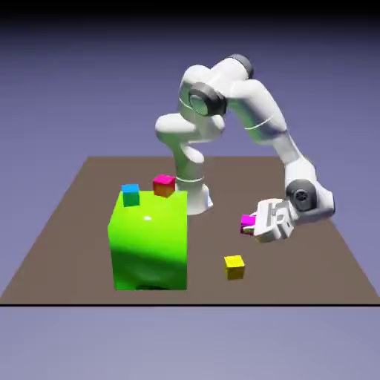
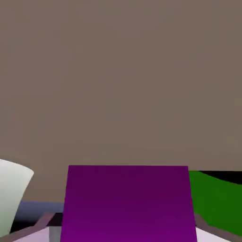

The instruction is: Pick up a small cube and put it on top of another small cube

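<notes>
Gripper (image 1: 254, 227) clamps magenta cube (image 1: 248, 221), level, above table (image 1: 74, 223).

In the hand view, the magenta cube (image 2: 127, 203) fills the lower middle, is cut off by the bottom edge, and sits between both fingertips. The green block (image 2: 215, 201) is cut off at the right edge. In the exterior view, the green block (image 1: 148, 241) hides the tabletop (image 1: 67, 245) behind it.

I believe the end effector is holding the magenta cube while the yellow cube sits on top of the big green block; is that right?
Not quite. The end effector does hold the magenta cube, but the yellow cube sits on the table, to the exterior view's right of the big green block, as the exterior view shows.
</notes>
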